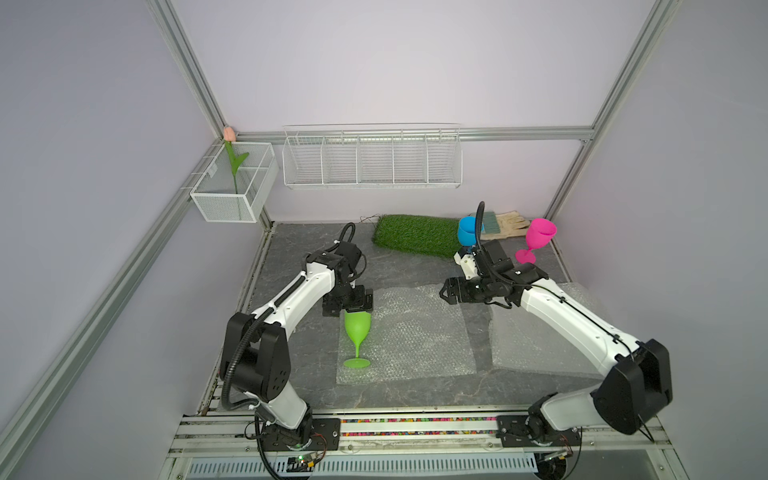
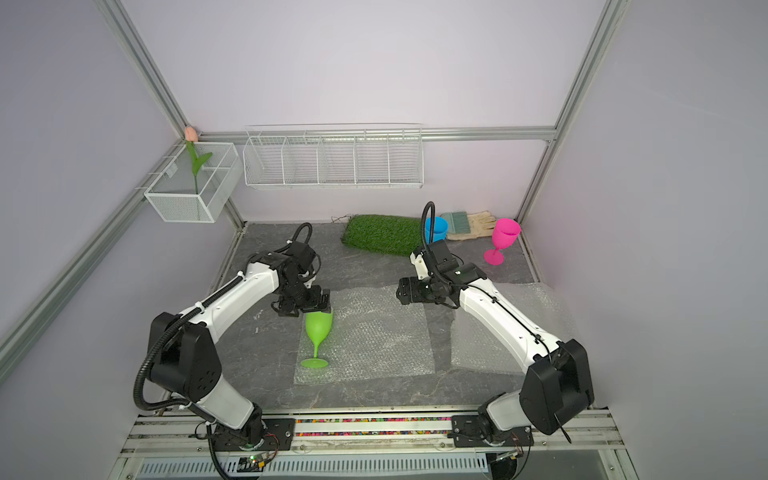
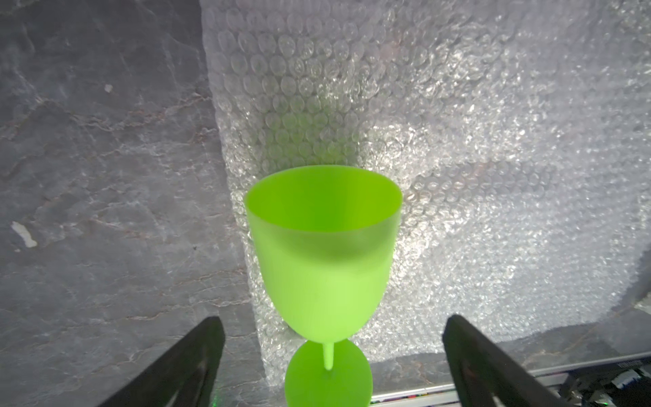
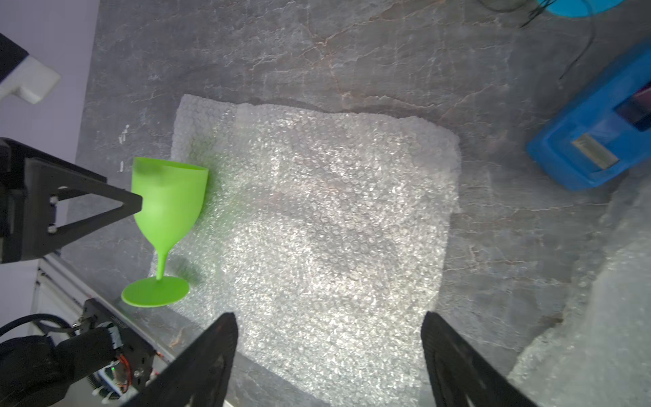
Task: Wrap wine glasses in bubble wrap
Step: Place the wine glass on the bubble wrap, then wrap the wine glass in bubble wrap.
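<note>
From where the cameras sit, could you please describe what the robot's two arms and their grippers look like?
The left arm and right arm match: white link shells between bulky black joint housings, with a ribbed black cable hose looping off each. The left gripper and right gripper are black; their fingers are flat triangular frames with open cut-outs.

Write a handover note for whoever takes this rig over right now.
Left gripper: open over the lime green goblet, not gripping.
Right gripper: open, empty, above the middle bubble wrap sheet.
The lime green goblet lies on its side on that sheet's edge nearest the left arm; a second bubble wrap sheet lies under the right arm.
Sky blue goblet and hot pink goblet stand unwrapped at the back.
Done: one goblet laid on wrap.
Left: wrap all three.
</note>
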Motion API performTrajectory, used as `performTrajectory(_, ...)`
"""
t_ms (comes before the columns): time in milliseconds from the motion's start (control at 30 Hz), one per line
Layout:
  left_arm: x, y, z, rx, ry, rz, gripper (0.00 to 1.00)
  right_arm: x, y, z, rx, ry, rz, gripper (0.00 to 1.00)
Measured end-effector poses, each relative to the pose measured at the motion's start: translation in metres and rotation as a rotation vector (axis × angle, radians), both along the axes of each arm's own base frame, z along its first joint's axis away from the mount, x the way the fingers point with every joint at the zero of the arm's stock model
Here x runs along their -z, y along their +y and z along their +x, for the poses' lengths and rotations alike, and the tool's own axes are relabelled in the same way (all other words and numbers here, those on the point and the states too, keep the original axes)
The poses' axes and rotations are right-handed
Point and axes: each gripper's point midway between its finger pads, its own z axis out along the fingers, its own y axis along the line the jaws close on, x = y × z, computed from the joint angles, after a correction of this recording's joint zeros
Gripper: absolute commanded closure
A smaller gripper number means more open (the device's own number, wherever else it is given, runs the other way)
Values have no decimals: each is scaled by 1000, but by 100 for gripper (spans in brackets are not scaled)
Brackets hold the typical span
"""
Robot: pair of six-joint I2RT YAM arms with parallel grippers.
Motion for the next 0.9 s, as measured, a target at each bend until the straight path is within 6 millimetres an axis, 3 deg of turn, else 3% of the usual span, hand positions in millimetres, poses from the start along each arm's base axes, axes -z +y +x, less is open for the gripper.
performTrajectory(233, 23, 11, -19, -70, 37, -37, 5, 4, 51, -11, -54, 74, 139, 16)
performTrajectory(400, 10, 53, -18, -246, -44, -82, 12, 27, 107, -24, -109, 168, 208, 16)
performTrajectory(533, 10, 74, -17, -337, -79, -88, 19, 45, 149, -30, -141, 224, 214, 15)
performTrajectory(733, 45, 72, -26, -363, 2, -95, 39, 51, 202, -29, -175, 236, 227, 15)
performTrajectory(900, 67, 66, -30, -375, 44, -125, 56, 63, 211, -29, -166, 254, 213, 16)
